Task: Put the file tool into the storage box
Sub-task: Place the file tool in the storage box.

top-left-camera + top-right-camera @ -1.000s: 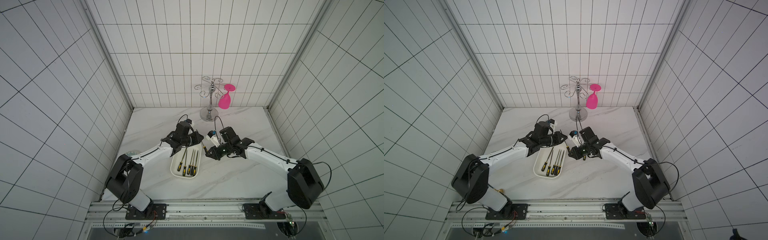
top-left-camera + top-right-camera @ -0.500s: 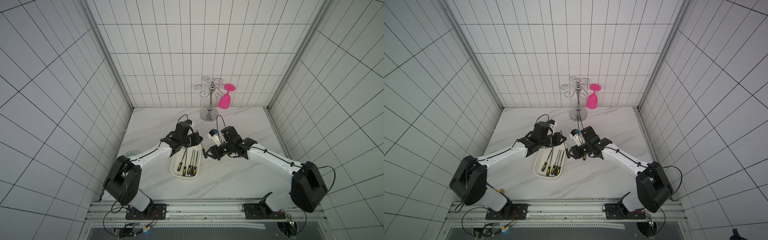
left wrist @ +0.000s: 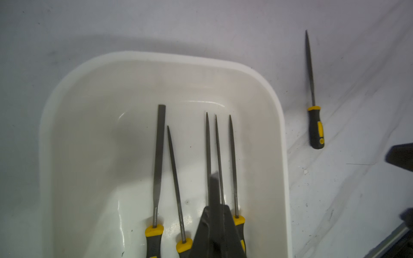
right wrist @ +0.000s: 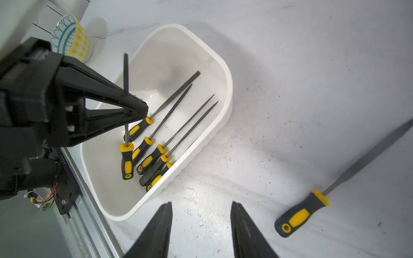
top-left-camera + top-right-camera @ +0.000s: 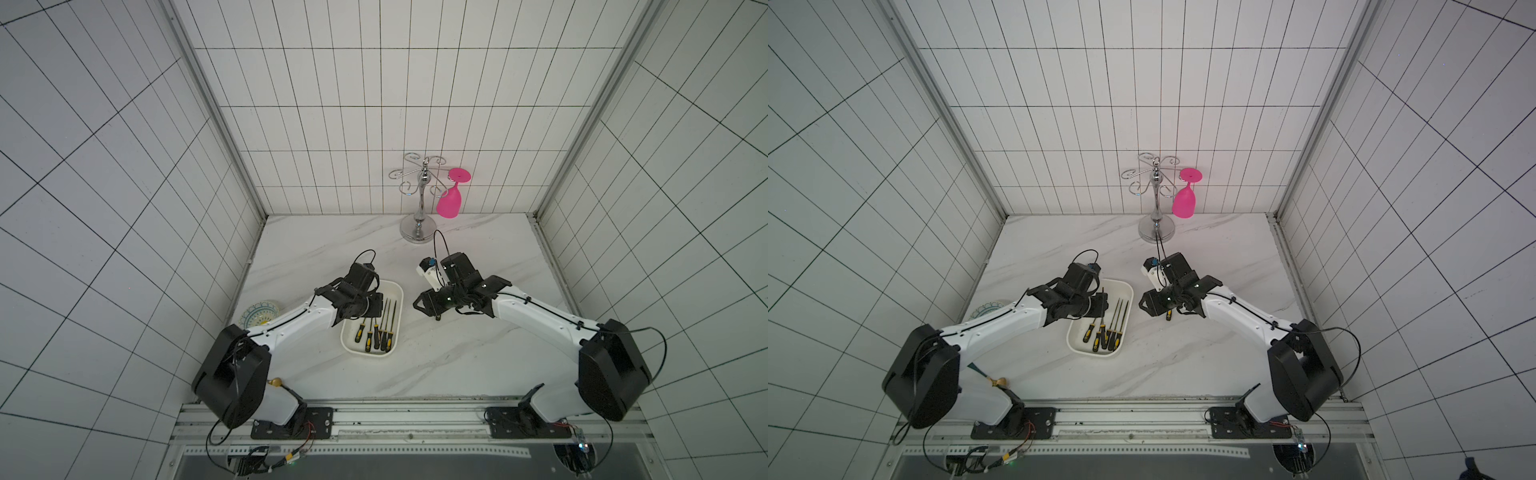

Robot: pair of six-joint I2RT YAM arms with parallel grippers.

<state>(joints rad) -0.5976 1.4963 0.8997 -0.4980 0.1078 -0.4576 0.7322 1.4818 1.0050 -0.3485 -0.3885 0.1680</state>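
The right gripper (image 4: 201, 230) has just parted, letting go of the file that the left gripper (image 4: 136, 111) stays clamped on above the box, while another file lies on the table beside it

Bare marble around the loose file (image 4: 317, 205); storage box (image 4: 225, 89) alongside, left tool (image 4: 136, 111) over it.

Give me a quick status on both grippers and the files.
Left gripper shut on black-and-yellow file above white plastic storage box. Right gripper open, empty. One file on marble tabletop, unobstructed.
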